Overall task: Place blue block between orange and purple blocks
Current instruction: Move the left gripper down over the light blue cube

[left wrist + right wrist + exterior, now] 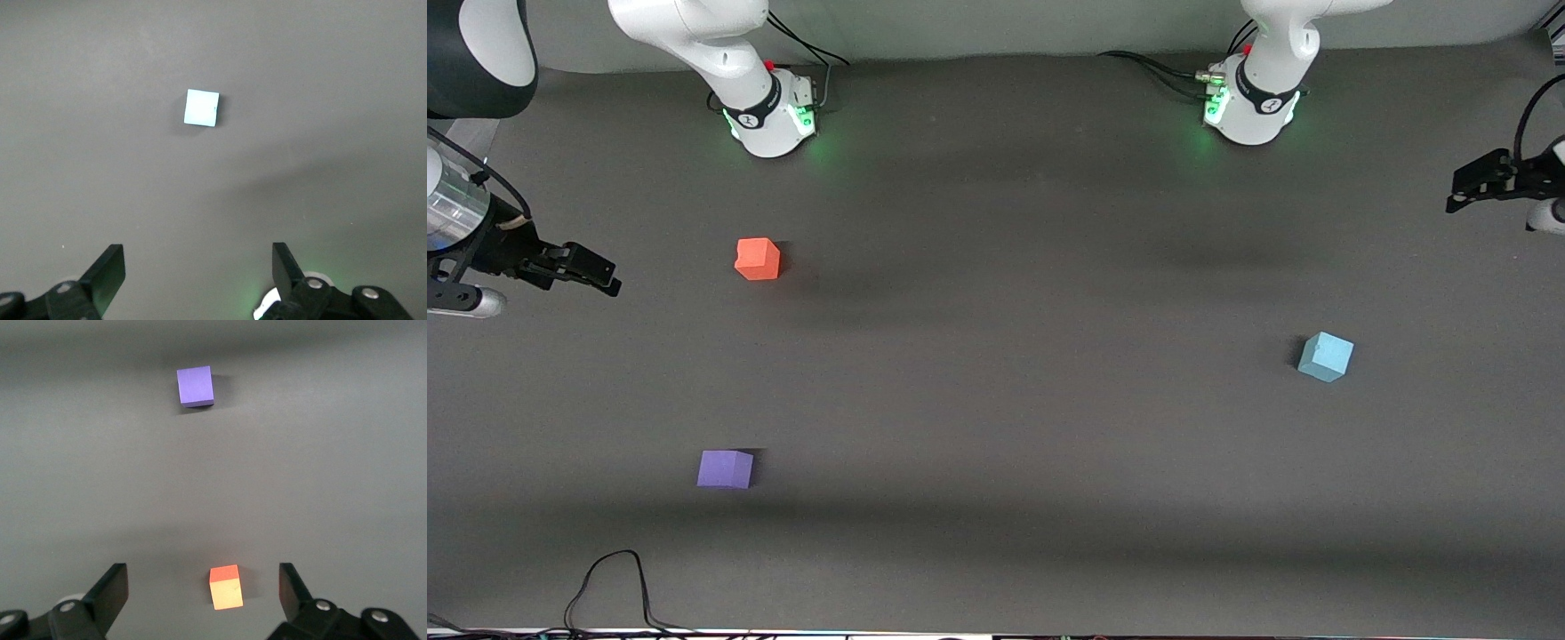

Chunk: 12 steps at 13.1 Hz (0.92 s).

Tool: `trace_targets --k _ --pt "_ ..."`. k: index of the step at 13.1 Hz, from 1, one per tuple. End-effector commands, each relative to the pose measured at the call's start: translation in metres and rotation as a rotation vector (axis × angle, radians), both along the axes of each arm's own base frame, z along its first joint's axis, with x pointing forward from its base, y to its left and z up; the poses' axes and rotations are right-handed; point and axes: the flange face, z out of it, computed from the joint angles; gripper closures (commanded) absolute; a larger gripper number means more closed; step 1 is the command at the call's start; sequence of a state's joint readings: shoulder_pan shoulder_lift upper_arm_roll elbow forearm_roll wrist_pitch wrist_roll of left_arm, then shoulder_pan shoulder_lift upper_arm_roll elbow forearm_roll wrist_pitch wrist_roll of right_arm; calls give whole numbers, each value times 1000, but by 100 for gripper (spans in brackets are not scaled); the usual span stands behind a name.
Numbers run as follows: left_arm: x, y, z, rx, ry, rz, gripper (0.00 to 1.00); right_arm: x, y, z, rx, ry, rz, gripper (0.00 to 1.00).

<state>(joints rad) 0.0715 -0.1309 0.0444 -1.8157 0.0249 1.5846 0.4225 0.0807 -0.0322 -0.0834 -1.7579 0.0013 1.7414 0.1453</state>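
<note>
One sky-blue matte cube, blue block (1325, 356), alone on table; left gripper (198, 270), right gripper (203, 587) fingers spread, empty.

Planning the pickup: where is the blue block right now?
The blue block sits alone on the table toward the left arm's end, apart from the other blocks, untouched.

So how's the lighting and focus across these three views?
Front view: even, dim light, soft shadow bands on the table, green glow at both bases. Left wrist view: blue block washed pale, green tint at an edge. Right wrist view: orange block crisp.
</note>
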Motion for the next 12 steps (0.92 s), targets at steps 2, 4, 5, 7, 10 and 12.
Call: trace_targets --k 2,4,5,7,10,12 --pt "13 -17 -53 26 -33 -93 2 5 4 -8 4 -6 -2 0" --pt "13 -26 -104 36 -56 -120 2 9 6 -12 4 -7 -28 0" --pt "13 -29 -135 57 -58 -144 2 9 6 -14 3 -4 -40 0" --pt "12 -30 -191 58 -61 -157 2 9 17 -16 5 -2 -21 0" --pt "11 -26 -278 74 -89 -193 2 14 29 -30 54 -26 -20 0" --pt "11 -27 -324 67 -98 -201 2 19 32 -40 53 -20 -18 0"
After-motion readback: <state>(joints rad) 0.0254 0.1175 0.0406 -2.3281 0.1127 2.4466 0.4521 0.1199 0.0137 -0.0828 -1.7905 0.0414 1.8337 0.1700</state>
